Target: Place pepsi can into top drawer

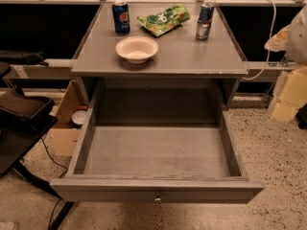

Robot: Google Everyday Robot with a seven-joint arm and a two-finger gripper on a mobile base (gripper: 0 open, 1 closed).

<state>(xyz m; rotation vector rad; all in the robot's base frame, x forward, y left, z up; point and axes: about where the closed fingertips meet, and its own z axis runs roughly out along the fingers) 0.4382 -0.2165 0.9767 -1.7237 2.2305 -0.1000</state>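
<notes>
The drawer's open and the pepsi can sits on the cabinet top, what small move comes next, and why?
Probably reach toward the pepsi can, upright at the back left of the cabinet top. The top drawer already stands open, and the gripper is open at the right edge of the view, so grasping comes first.

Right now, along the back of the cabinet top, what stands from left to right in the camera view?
pepsi can → green snack bag → slim blue-and-silver can. The pincer is in view at the right edge.
</notes>
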